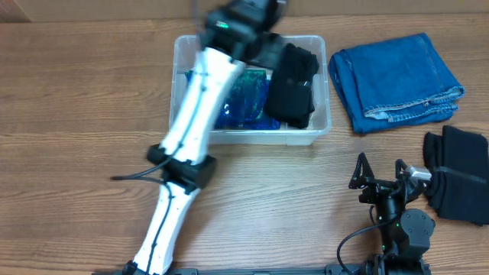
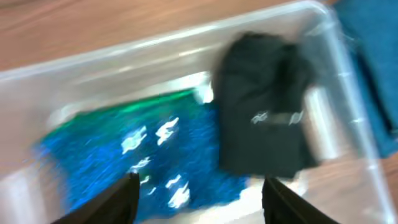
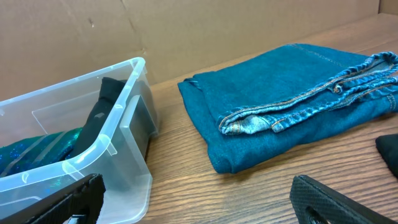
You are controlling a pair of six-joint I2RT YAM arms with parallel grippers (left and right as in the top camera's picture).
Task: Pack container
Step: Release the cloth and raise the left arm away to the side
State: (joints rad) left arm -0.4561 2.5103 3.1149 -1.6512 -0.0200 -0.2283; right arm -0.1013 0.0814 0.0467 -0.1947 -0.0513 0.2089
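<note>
At left, left end effector (image 2: 202, 199) hangs above container (image 1: 260, 137), fingers spread, nothing held; its wrist view is blurred. Directly below it, on container floor: blue-green cloth (image 1: 244, 103), sparkly. Right of that: folded black cloth (image 1: 294, 88) against container's right wall. Folded jeans (image 1: 397, 80) on table (image 1: 76, 114), right of container, ahead of right end effector (image 1: 380, 172). That one sits low near table's front edge, fingers wide apart, empty. Container ahead-left of it; black garment (image 1: 458, 172) just to its right.
</note>
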